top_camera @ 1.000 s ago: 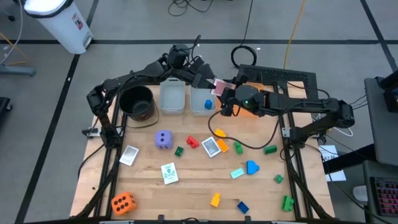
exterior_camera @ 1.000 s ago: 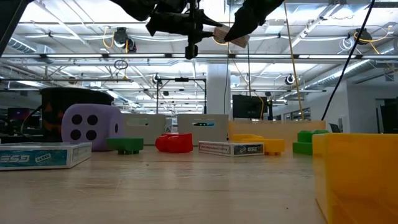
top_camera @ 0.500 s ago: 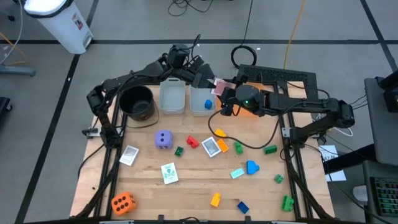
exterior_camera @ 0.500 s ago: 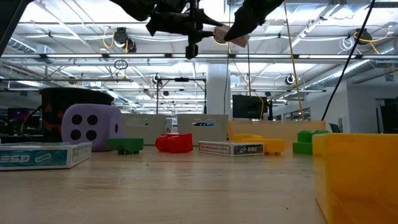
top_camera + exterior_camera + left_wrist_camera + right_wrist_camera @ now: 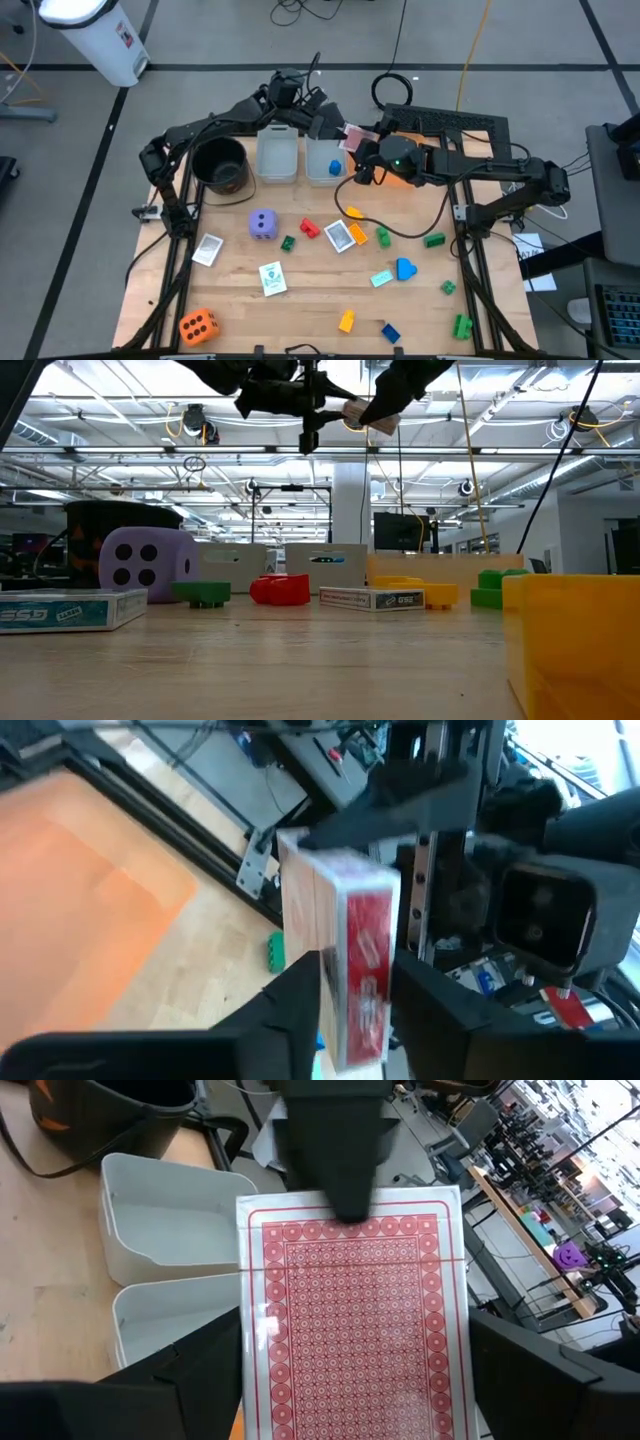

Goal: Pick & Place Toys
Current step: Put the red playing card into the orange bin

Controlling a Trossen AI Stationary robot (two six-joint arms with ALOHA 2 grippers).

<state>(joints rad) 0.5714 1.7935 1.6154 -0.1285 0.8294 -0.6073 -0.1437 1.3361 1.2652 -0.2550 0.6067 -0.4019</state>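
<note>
A red-patterned card box (image 5: 351, 136) hangs in the air over the far part of the table, between the right grey bin (image 5: 324, 160) and the orange tray (image 5: 425, 165). Both grippers meet at it. My left gripper (image 5: 338, 130) comes from the left and is opening at one end; my right gripper (image 5: 361, 148) comes from the right and is shut across its width. The low view shows the box (image 5: 372, 418) high above the table. Loose toys lie below: a purple die (image 5: 262, 224), an orange die (image 5: 198, 325), cards and small bricks. My left gripper has one short end of the box (image 5: 352, 982) between its two fingers, one on each broad face. The fingers come roughly level from the table's left, along the box. The box is clear of the table, with its other end in the right gripper. My right gripper pinches the box across its width, one finger on each long edge (image 5: 248, 1370), with the patterned face (image 5: 355, 1310) toward its camera. The fingers come roughly level from the table's right. The box is lifted clear, and its far end lies under the left gripper's finger (image 5: 335, 1150).
A black bucket (image 5: 220, 165) and two grey bins (image 5: 277, 157) stand in a row at the far left; the right bin holds a blue piece. Cards (image 5: 272, 278) (image 5: 341, 236) and coloured bricks (image 5: 404, 268) are scattered over the table's middle and near right.
</note>
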